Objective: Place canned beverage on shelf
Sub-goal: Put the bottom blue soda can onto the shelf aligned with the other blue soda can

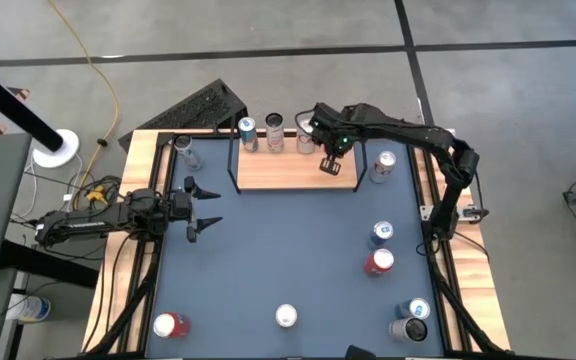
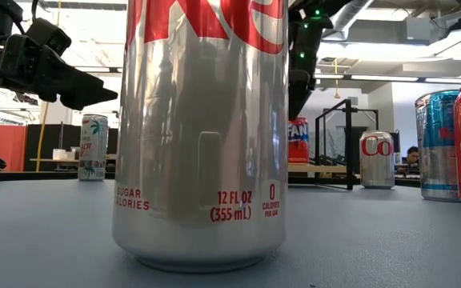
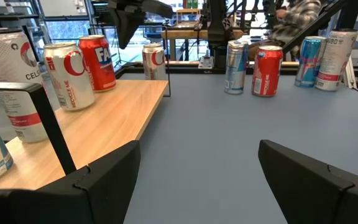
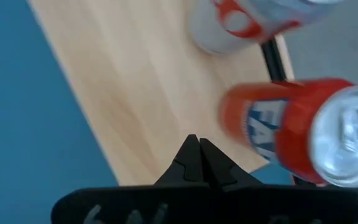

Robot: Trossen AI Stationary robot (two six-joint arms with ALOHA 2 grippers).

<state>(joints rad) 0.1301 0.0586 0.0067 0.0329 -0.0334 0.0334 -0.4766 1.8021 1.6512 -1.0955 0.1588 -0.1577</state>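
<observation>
Right end effector (image 1: 330,166) hangs pinched empty over shelf (image 1: 268,172) beside orange can (image 4: 291,134) standing there; best lift straight clear; left end effector (image 1: 199,209) waits wide.

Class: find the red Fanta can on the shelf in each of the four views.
High view: Fanta can hidden under the right end effector.
Low view: can centre right, behind the near can.
Left wrist view: can upper left.
Right wrist view: can at right.
Shared landmark: the shelf's wood board.
</observation>
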